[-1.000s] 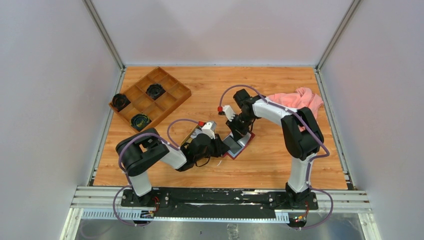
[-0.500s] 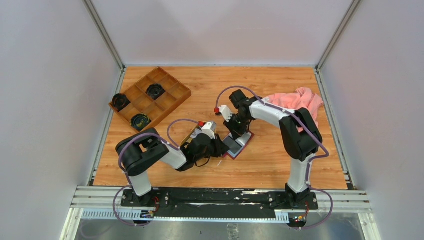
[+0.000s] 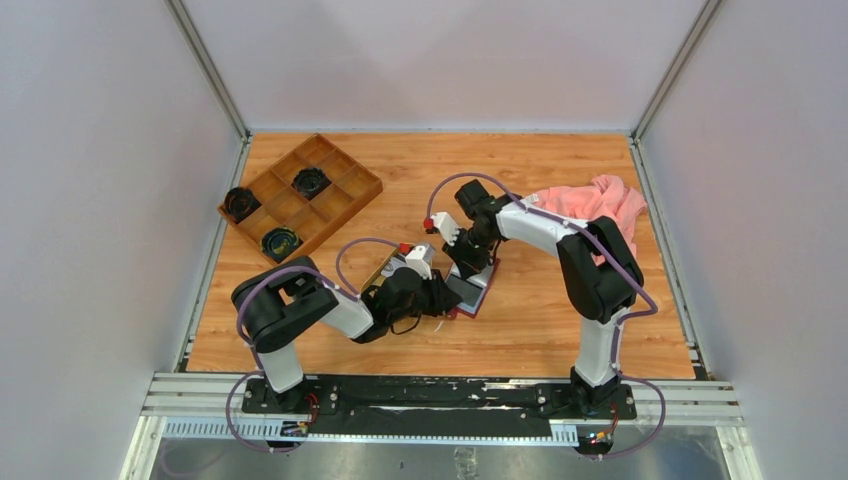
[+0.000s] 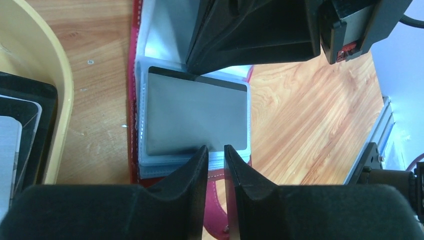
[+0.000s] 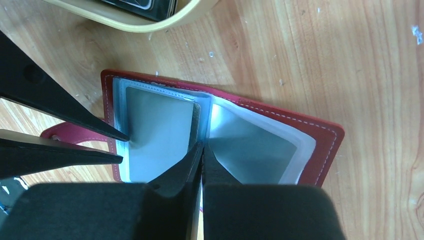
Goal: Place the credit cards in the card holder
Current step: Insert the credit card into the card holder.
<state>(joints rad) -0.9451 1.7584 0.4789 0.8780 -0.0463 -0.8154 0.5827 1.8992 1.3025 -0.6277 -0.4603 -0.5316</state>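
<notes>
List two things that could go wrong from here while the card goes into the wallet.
1. The left hand, jaws slightly apart, touches the edge of the grey card; a push could slip over it and crumple the clear sleeve.
2. The right hand, shut, pins the wallet only at its fold; it could slide on the table.

The card holder (image 5: 320, 135) lies opened flat, dark red leather with pale stitching and clear plastic sleeves inside, its middle fold right at the tips of the right gripper (image 5: 202, 147). One grey credit card (image 4: 197, 117) with a dark stripe sits in the sleeve just ahead of the left gripper (image 4: 216, 150), its near edge at those tips. The other credit cards (image 4: 9, 150) lie stacked off to that gripper's left.
</notes>
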